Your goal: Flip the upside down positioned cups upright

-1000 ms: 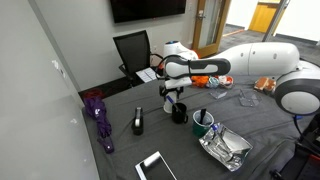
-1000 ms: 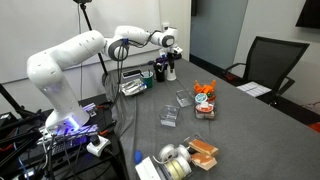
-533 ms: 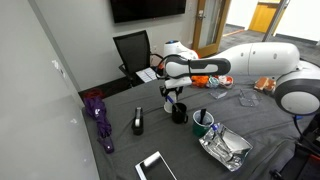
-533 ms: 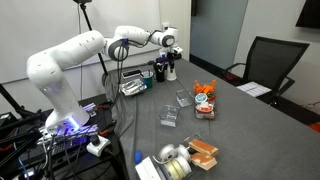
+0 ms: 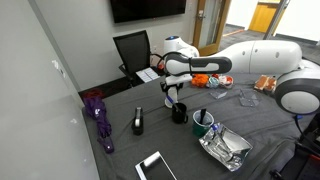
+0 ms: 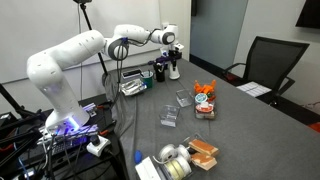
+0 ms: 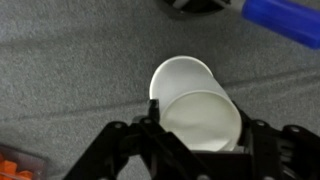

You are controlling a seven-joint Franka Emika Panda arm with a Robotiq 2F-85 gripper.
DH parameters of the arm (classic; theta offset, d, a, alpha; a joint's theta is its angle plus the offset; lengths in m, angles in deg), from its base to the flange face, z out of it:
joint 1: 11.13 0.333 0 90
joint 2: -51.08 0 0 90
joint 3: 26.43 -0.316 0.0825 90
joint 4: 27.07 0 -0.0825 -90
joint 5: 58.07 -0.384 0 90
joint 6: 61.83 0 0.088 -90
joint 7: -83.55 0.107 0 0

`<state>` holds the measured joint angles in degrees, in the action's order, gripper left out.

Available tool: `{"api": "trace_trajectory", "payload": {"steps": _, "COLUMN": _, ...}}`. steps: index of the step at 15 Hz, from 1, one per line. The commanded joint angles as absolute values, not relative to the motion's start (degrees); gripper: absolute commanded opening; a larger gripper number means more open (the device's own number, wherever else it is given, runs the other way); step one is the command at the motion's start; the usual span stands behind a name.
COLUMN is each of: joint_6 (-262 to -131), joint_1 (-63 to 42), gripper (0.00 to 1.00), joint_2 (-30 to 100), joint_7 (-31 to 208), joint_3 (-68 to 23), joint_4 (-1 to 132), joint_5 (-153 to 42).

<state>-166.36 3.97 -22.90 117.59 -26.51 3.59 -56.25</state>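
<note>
The gripper (image 7: 200,135) has its 2 fingers (image 7: 150,128) closed against the sides of the white cup (image 7: 190,100); the cup lies tilted between them, narrower round end toward the wrist camera; in an exterior view it hangs above the grey counter (image 5: 160,140), well in from the edges, beside the black mug (image 5: 180,114).

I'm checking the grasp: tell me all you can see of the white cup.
The cup is plain white, handleless, slightly tapered and matte. In the wrist view it is gripped between the fingers of the pincer, narrow end toward the camera and wide end away, over the grey table. Whether it touches the table is unclear.
</note>
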Motion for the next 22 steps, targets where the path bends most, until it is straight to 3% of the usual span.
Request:
{"api": "trace_trajectory", "payload": {"steps": 1, "joint_6": -164.8, "joint_1": 4.4, "gripper": 0.42, "joint_2": -21.5, "joint_7": 117.1, "joint_3": -24.2, "joint_4": 3.4, "joint_5": -53.4}}
{"api": "trace_trajectory", "payload": {"steps": 22, "joint_6": -135.8, "joint_1": 0.6, "gripper": 0.42, "joint_2": -15.3, "joint_7": 93.0, "joint_3": -22.9, "joint_4": 6.1, "joint_5": -48.4}}
